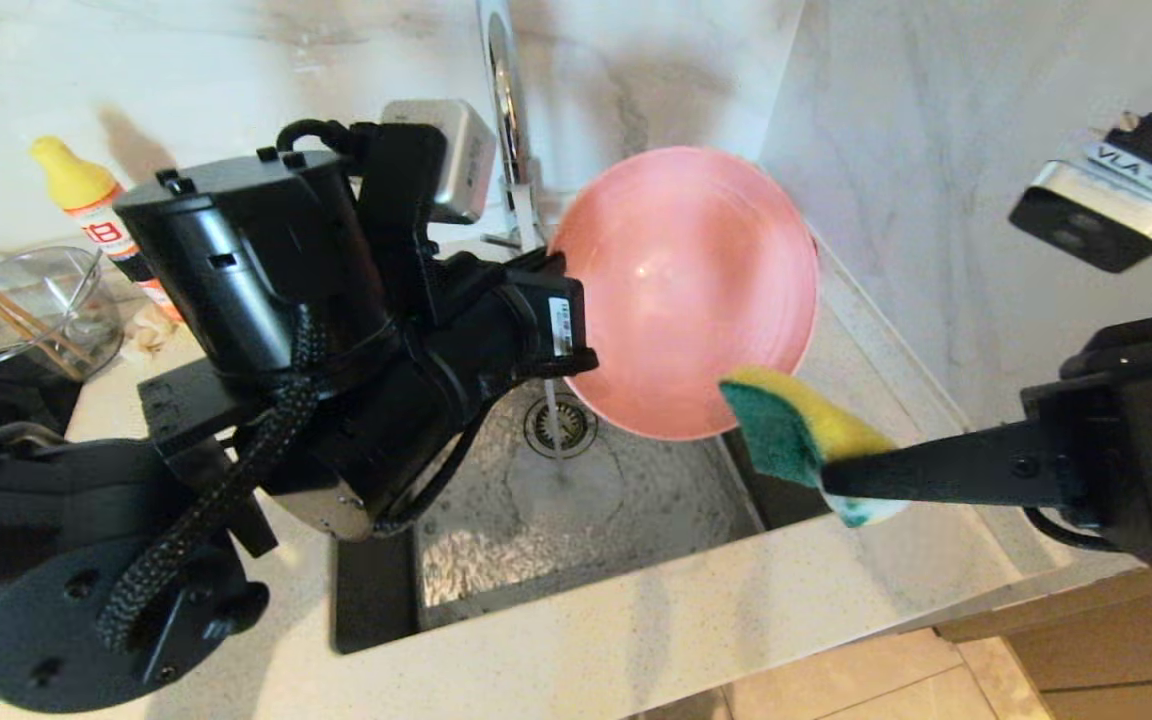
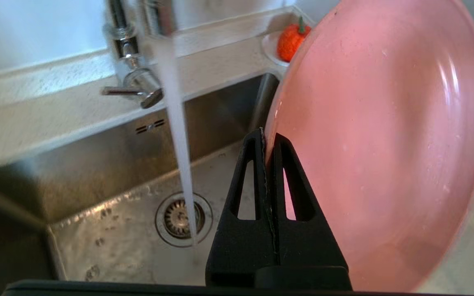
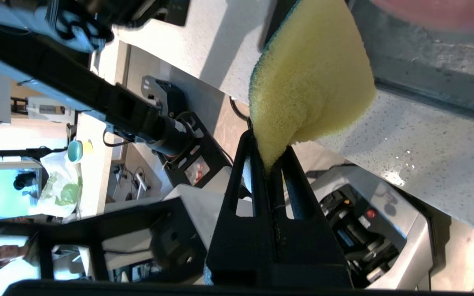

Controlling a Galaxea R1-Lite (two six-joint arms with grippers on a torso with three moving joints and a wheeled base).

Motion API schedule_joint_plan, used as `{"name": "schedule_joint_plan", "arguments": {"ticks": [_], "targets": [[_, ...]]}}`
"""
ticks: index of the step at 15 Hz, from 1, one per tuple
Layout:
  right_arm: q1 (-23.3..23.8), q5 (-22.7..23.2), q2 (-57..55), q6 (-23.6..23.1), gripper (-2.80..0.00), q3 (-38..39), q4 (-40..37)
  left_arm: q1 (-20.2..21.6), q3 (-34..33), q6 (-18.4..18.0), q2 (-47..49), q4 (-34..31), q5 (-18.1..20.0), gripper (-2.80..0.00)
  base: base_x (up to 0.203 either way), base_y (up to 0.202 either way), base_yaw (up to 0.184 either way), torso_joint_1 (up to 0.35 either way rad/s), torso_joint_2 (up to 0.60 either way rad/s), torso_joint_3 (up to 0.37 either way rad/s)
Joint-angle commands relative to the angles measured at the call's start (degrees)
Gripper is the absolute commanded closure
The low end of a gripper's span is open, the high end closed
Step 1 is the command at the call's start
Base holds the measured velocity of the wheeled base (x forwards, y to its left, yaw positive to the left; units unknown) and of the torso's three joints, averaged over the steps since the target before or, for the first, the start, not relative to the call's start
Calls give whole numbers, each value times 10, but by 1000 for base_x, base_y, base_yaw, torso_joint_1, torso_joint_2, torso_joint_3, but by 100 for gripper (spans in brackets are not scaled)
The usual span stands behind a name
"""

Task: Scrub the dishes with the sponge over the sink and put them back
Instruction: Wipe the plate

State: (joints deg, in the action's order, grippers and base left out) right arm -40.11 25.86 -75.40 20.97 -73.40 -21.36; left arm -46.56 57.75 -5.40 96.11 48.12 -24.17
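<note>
Over the square brushed stainless-steel sink (image 1: 496, 560), the left gripper (image 2: 269, 142) is clamped tight on the rim of a shallow round pink plate (image 1: 686, 290), holding it tilted on edge above the basin, just beside a thin stream of water falling from the tall chrome faucet (image 1: 506, 110) onto the round drain strainer (image 1: 560, 424). Much of the basin is hidden behind the bulky black left arm. At the plate's lower edge, the right gripper (image 3: 270, 164) pinches a bright yellow sponge with a dark green scouring face (image 1: 796, 430); contact with the plate cannot be made out. Left of the sink stand a clear glass bowl (image 1: 26, 310), cut off by the frame, and a yellow-capped bottle (image 1: 86, 205).
</note>
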Motion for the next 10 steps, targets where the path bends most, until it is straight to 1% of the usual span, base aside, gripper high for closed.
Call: {"name": "schedule_joint_plan", "arguments": {"ticks": [1,4,7,10], "targets": [[-13,2,-44,2,0,-12,-1,-9,-11,-9,28,36,-5,0,0,0,0,0,0,0],[-35,-1,-71,2,0,-25,0,-10,-12,-7,28,39,-4,0,0,0,0,0,0,0],[-34,-2,-101,3,0,-46,1,-10,-29,-1,4,40,-3,0,0,0,0,0,0,0],[-25,-22,-135,4,0,-64,2,-18,-48,3,-21,40,-2,0,0,0,0,0,0,0]]}}
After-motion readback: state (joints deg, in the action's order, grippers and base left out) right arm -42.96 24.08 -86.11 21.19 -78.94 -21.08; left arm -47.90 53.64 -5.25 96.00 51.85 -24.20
